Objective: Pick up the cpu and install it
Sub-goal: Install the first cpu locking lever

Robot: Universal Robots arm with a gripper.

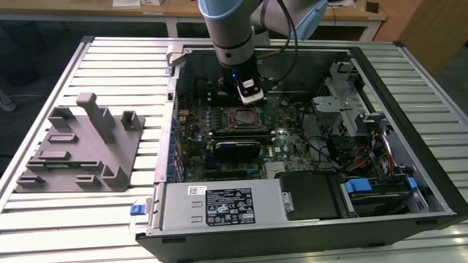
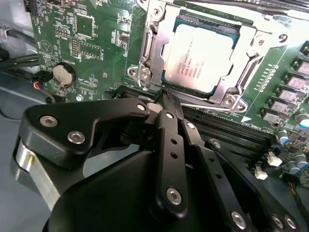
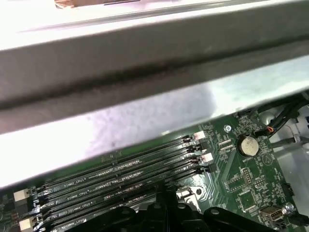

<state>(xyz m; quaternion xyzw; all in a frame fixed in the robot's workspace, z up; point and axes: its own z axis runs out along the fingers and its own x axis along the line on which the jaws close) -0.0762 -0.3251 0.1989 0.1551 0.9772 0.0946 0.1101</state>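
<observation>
Hand (image 2: pixel 164 99), black and closed on nothing, hovers just beside the silvery square cpu (image 2: pixel 200 58) seated in its socket; descending could scrape the green motherboard (image 2: pixel 91 53).

Silver-grey arm (image 1: pixel 232 33) with pale-blue joint caps; black, silver-screwed tool (image 2: pixel 166 104).

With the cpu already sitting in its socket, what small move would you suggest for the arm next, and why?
Probably a short lift straight up. The cpu lies flat in the socket frame, and the gripper hangs beside it, holding nothing.
</observation>
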